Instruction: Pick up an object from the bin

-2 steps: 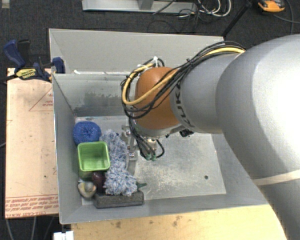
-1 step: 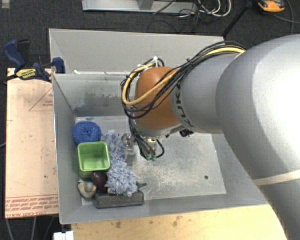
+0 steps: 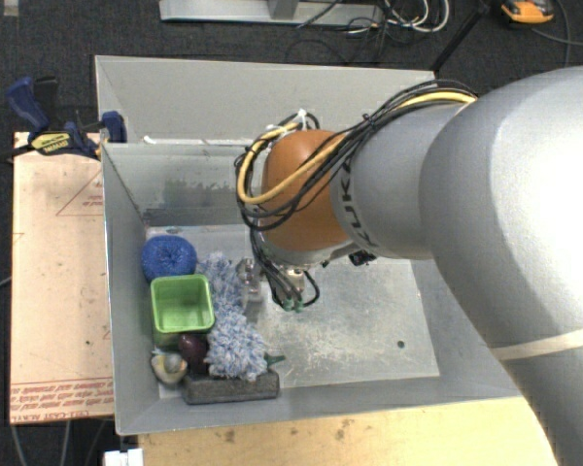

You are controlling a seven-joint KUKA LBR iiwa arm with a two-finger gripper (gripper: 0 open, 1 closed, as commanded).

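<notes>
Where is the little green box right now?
In the camera view, the green box sits at the left side of the bin, right below the blue fuzzy ball and beside the shaggy blue-and-white cloth.

Heap (image 3: 207, 324) in bin (image 3: 369, 343), left side

You're looking at a thick silver-grey arm (image 3: 505, 212) with black lettering, an orange wrist cover (image 3: 301, 197), and yellow, black and white cables (image 3: 408, 100) looped round it.

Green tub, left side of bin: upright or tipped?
Upright: the green tub shows its square rim and bare inner floor facing up.
</notes>
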